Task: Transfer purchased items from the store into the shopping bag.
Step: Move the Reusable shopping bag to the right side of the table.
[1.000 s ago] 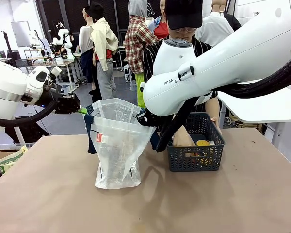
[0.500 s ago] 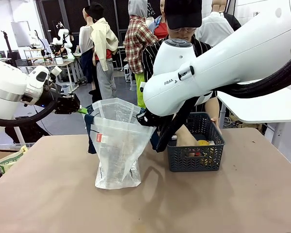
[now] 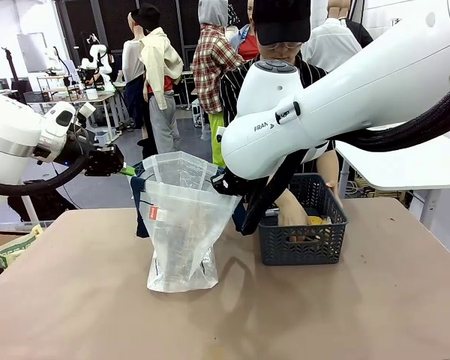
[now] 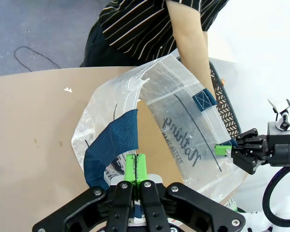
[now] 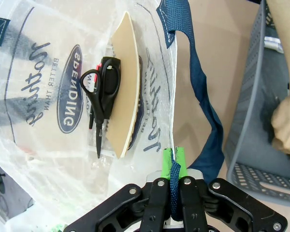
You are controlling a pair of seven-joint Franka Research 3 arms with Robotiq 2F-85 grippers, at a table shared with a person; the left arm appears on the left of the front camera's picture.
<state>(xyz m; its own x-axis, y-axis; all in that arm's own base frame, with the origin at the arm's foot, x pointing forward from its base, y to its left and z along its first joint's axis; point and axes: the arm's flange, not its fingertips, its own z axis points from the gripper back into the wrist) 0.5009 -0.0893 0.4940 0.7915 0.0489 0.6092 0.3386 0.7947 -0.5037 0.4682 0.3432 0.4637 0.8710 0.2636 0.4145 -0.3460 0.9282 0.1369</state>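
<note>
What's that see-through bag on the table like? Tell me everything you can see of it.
The shopping bag is translucent whitish plastic with navy strap handles, black lettering and a small red-white tag. It stands upright on the brown table, mouth held open: the left gripper pinches one strap, the right gripper the opposite one. A carded pair of black scissors lies inside. A dark basket stands beside it.

white arms (image 3: 375, 82), black green-padded end effectors (image 4: 135, 166)
</note>
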